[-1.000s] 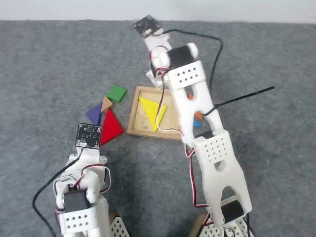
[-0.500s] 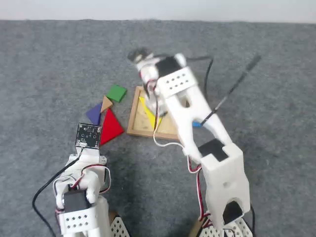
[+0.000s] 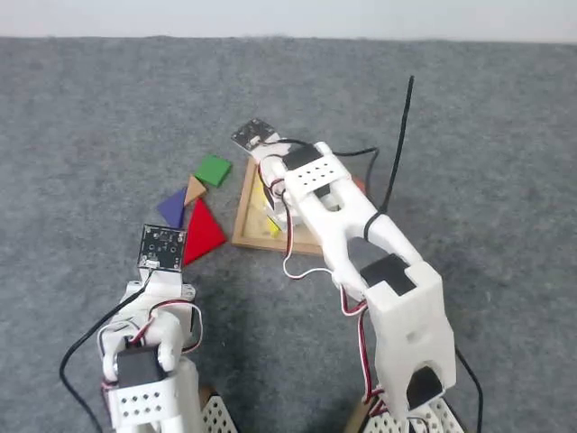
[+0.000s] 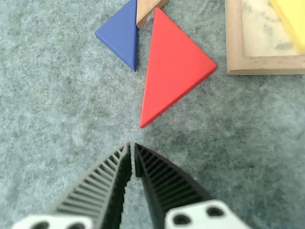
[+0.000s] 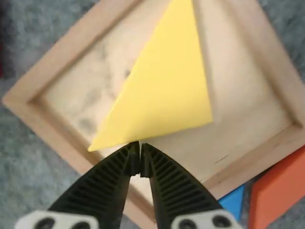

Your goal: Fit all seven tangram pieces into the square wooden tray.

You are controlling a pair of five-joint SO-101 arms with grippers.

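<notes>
My right gripper (image 5: 139, 146) is shut, its tips low inside the square wooden tray (image 5: 57, 81) against the edge of the big yellow triangle (image 5: 167, 90) lying there. In the high view the right arm (image 3: 325, 194) covers most of the tray (image 3: 242, 216). My left gripper (image 4: 132, 148) is shut and holds nothing, hovering over carpet just short of the red triangle (image 4: 174, 71). Beside it lie the blue triangle (image 4: 121, 33) and a tan piece (image 4: 147, 7). The green square (image 3: 213, 170) lies farther back, left of the tray.
An orange piece (image 5: 281, 191) and a light blue piece (image 5: 233, 202) lie on the carpet just outside one tray corner. The right arm's black cable (image 3: 401, 135) sticks up behind. Grey carpet (image 3: 90, 135) is open to the left and back.
The right arm has swung from behind the tray to over it and dropped its gripper onto the yellow triangle. The left arm and the loose pieces have not moved.
</notes>
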